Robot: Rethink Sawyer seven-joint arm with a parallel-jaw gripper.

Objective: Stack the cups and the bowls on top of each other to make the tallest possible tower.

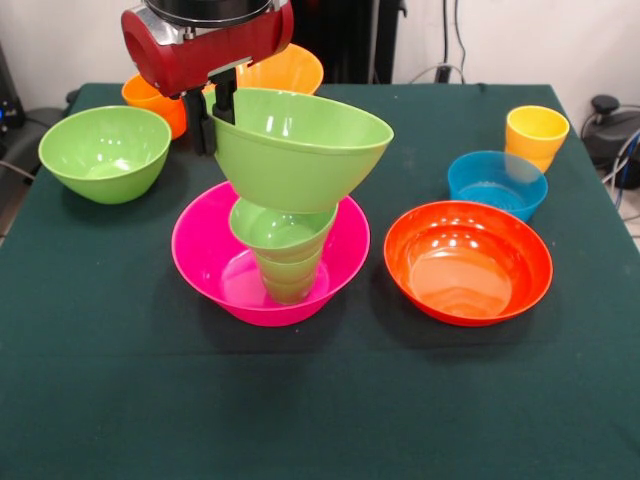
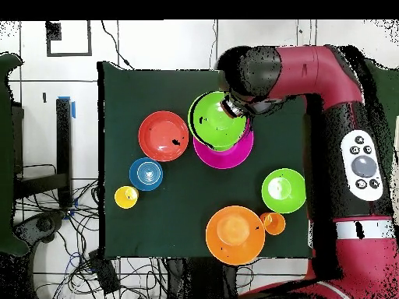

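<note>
Front view: your fingers (image 1: 222, 108) pinched the left rim of the large light green plastic bowl (image 1: 300, 150), held tilted above the stacked green pieces (image 1: 285, 250) in the glossy pink bowl (image 1: 210, 262) mid-counter. Light, stiff, slippery; rim grip suited it.

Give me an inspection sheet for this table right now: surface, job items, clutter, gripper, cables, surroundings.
Surface: dark green cloth, flat.
Tower: pink bowl as base, small green pieces nested in it, large green bowl held tilted above it.
Loose items: second green bowl, red-orange bowl, blue bowl, yellow cup, orange bowl, orange cup.
Clutter: nothing seen.
Gripper: fingers pinch the tilted bowl's rim.
Cables: on the floor beyond the table's edges.
Surroundings: tiled floor.
</note>
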